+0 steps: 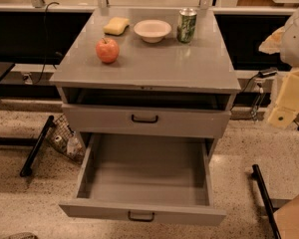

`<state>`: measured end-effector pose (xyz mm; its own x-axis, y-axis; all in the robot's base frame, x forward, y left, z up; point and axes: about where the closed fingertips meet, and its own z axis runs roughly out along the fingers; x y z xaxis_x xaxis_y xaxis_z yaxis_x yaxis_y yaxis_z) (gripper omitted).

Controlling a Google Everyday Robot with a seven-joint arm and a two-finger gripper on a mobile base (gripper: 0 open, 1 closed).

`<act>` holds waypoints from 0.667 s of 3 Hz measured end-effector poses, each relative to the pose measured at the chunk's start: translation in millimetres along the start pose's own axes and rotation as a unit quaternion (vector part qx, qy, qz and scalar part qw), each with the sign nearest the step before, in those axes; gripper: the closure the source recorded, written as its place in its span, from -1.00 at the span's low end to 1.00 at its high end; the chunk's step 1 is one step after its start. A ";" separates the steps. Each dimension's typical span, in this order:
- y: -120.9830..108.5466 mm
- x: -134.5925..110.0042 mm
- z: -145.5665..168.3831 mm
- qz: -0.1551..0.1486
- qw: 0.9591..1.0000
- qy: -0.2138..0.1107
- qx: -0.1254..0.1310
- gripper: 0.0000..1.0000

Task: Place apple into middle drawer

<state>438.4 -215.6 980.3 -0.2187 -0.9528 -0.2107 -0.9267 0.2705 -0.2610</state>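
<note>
Grey metal middle drawer [144, 178] stands pulled fully out and holds nothing. Apple [107, 50] rests on the tabletop [159, 66], left of centre; by my judgement, pick-up and placement both remain to be done. Gripper [281, 116] hangs at the right edge, well apart from the apple; whether it is spread or closed cannot be told. Yellow sponge [116, 26], white bowl [152, 30] and green can [187, 25] line the tabletop's rear. Speckled floor [30, 198] surrounds the cabinet.

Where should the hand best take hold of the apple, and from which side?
Probably across its round middle, from above: the apple stands upright, stem end up, nothing touching it. The hand hangs at the picture's right edge, away from it.
</note>
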 end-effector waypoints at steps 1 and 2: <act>-0.9 -0.8 0.1 0.001 1.000 -0.001 0.001 -1.00; -23.7 -12.5 26.5 0.030 0.999 -0.024 0.006 -1.00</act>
<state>471.2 -206.4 964.1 -0.2576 -0.9272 -0.2719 -0.9088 0.3281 -0.2579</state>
